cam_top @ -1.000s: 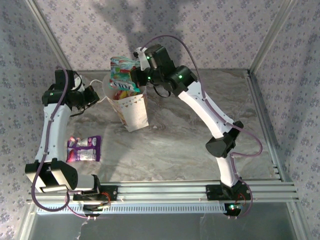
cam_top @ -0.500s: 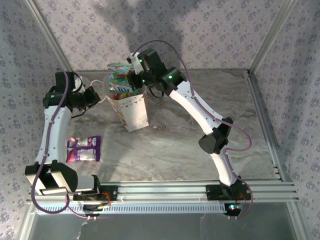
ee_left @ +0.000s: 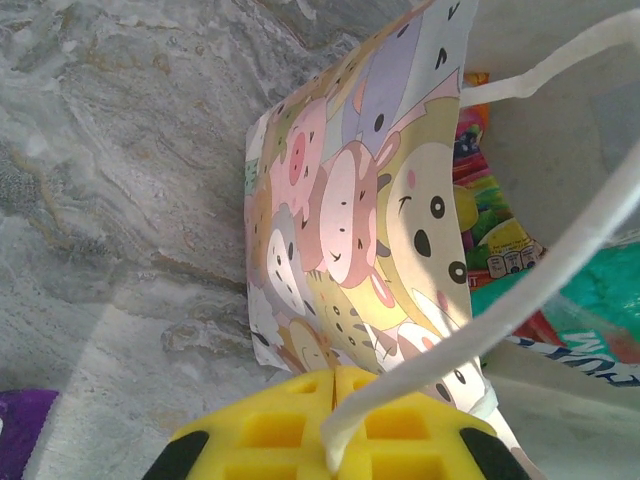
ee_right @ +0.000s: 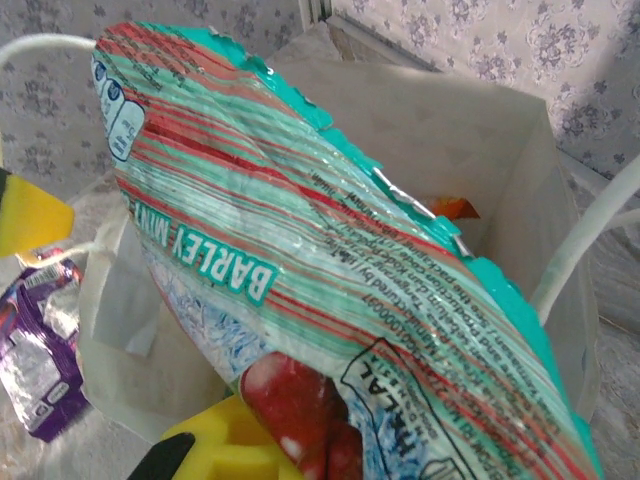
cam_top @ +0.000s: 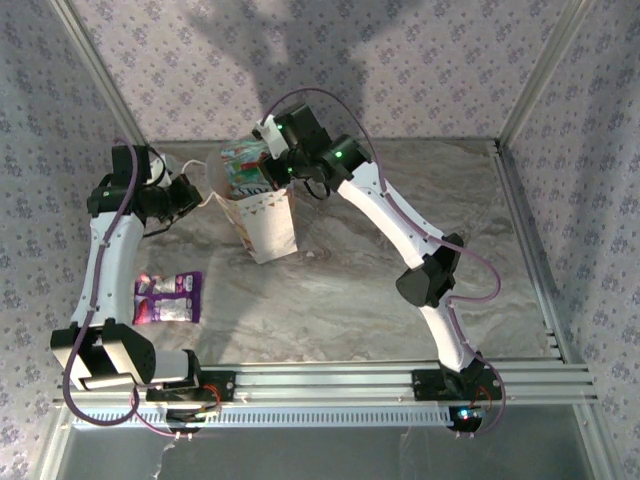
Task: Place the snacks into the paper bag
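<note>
Left fingers [ee_left: 270, 432]: clenched on one white cord handle [ee_left: 545, 285] of the bag; cord runs taut.
Right fingers [ee_right: 215, 450]: clamped on one end of teal packet [ee_right: 300, 250], holding it tilted over the bag mouth.
Bag [cam_top: 270, 225]: upright on tabletop [cam_top: 380, 260], slightly left of centre, mouth open, between both sets of fingers.
Inside bag: other packets [ee_left: 490, 225], red and yellow-green, lying against the inner wall.
Purple packet [cam_top: 170, 297]: flat on tabletop beside the left arm, well apart from bag.
In the way: second handle [ee_right: 585, 235] arcs up just beside the teal packet; whether the packet touches the rim, cannot tell.
Materials: bag is thin white paper with pastel cartoon animals and triangle bunting; packets are glossy crinkled foil; tabletop is grey marble print; finger pads are yellow and gridded.
</note>
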Controlling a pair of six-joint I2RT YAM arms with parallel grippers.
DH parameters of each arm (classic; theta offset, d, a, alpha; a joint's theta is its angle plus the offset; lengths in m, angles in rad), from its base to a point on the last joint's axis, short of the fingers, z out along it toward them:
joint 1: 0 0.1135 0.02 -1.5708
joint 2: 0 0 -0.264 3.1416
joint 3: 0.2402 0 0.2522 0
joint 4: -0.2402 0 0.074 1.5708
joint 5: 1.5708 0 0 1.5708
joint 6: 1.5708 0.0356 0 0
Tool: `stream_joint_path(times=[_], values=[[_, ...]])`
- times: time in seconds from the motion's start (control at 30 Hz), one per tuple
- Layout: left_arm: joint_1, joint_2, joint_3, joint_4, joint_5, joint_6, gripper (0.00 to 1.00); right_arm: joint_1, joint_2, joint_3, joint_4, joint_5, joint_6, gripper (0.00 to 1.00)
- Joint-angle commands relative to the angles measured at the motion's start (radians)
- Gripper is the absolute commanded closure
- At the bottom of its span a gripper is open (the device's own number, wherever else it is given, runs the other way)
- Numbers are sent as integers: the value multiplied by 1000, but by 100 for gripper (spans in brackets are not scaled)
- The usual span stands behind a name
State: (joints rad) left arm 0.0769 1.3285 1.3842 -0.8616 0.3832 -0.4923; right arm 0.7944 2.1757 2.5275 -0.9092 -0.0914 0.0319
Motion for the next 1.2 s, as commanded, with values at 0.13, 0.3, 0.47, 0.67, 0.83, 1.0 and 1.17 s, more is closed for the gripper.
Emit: stream_joint_path(times=[0.13,0.3,0.47,0.67,0.83,1.0,1.17], values=[[6,-28,-10,33,22,-14,93,-20,33,35,-39,-45,-24,100],[6,-33,-14,40,24,-20,93,-26,70,66,-69,-115,-24,100],[6,-34,-24,46,31,-28,93,-23,99,82,-102,-97,-17,100],[5,-35,-24,51,39,-37,93,-20,104,82,-115,8,-2,93],[4,-34,-24,53,41,-42,93,-21,93,96,-112,47,50,57],[4,-29,-23,54,45,-44,93,-22,82,106,-107,87,103,55],[4,-27,-20,53,51,-44,93,-24,72,106,-117,105,131,57]])
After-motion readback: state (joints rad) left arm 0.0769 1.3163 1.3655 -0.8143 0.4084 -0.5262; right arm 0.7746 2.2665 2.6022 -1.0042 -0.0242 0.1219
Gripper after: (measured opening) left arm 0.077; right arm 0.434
